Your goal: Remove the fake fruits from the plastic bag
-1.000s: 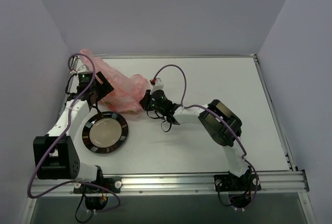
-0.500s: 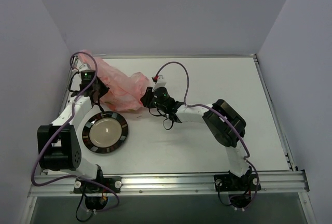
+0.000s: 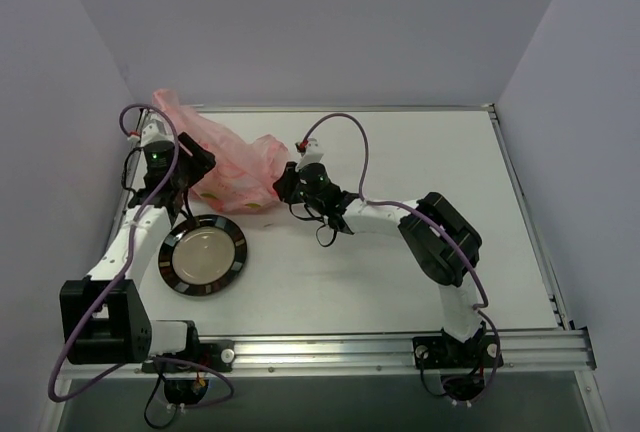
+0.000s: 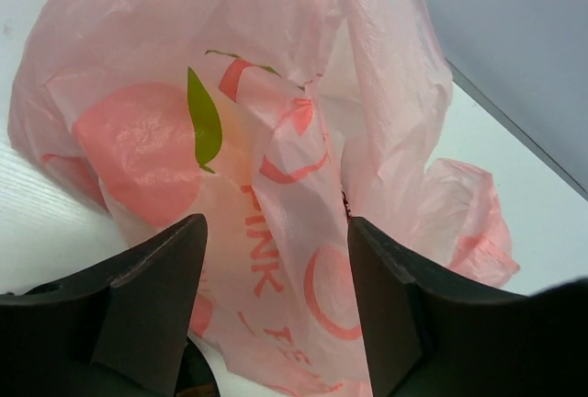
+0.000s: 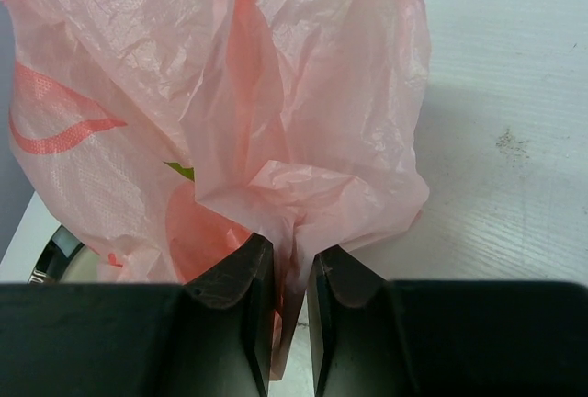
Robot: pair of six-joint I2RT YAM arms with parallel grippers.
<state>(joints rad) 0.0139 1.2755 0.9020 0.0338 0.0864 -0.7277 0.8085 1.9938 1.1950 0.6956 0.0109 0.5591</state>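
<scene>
- Plastic bag (image 4: 303, 94): thin pink film, crumpled on the table (image 5: 514, 140) between the two grippers; the fake fruits cannot be made out through it; a round pink shape with a green leaf shows ahead-left of the left gripper (image 4: 276, 259), print or fruit I cannot tell
- Writing: "PINK" reads down the film straight ahead of the left gripper's fingers; below it letters like "TEA", cut off by the frame edge
- Left gripper: jaws wide apart, holding nothing; the bag bulges just ahead of the gap
- Right gripper (image 5: 292, 268): jaws nearly together, pinching a fold of the bag; the rest billows up beyond the fingertips
- Plate (image 3: 238, 250): near side of the bag, mostly hidden in the right wrist view
</scene>
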